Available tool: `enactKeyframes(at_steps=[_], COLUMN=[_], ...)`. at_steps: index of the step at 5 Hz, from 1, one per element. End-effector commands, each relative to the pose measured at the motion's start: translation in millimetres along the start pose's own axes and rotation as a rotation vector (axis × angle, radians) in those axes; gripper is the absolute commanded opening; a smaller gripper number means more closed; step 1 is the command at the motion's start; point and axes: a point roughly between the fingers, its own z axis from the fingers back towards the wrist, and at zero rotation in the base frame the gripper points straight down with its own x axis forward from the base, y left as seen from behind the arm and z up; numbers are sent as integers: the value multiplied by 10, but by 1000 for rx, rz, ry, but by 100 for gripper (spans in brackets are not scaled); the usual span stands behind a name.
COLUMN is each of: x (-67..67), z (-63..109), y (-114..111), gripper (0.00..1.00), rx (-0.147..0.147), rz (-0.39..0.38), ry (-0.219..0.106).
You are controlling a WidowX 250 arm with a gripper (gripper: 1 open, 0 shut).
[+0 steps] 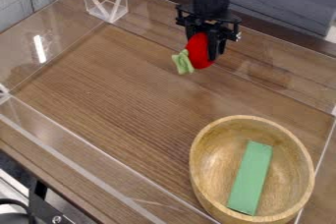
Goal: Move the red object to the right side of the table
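The red object (197, 50), a small rounded strawberry-like toy with a light green leafy end pointing lower left, hangs just above the table (118, 90) toward its far middle. My black gripper (201, 47) points straight down from above and is shut on the red object, its fingers on either side of it. The leafy end sticks out below the fingers near the wood surface.
A round light wooden bowl (210, 149) with a flat green block (251, 177) inside stands at the near right. Clear acrylic walls (79, 174) edge the table. A small clear stand (104, 5) sits at the far left corner.
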Motion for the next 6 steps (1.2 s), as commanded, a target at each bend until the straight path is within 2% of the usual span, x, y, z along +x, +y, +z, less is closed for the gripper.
enactKeyframes(at_steps=[1, 2, 4, 6], x=[89, 128, 156, 177], z=[260, 283, 395, 85], y=[-138, -238, -390, -776], gripper=[0, 0, 0, 0], rx=[23, 26, 35, 45], rz=[-50, -92, -125, -59], ry=[-63, -55, -48, -33])
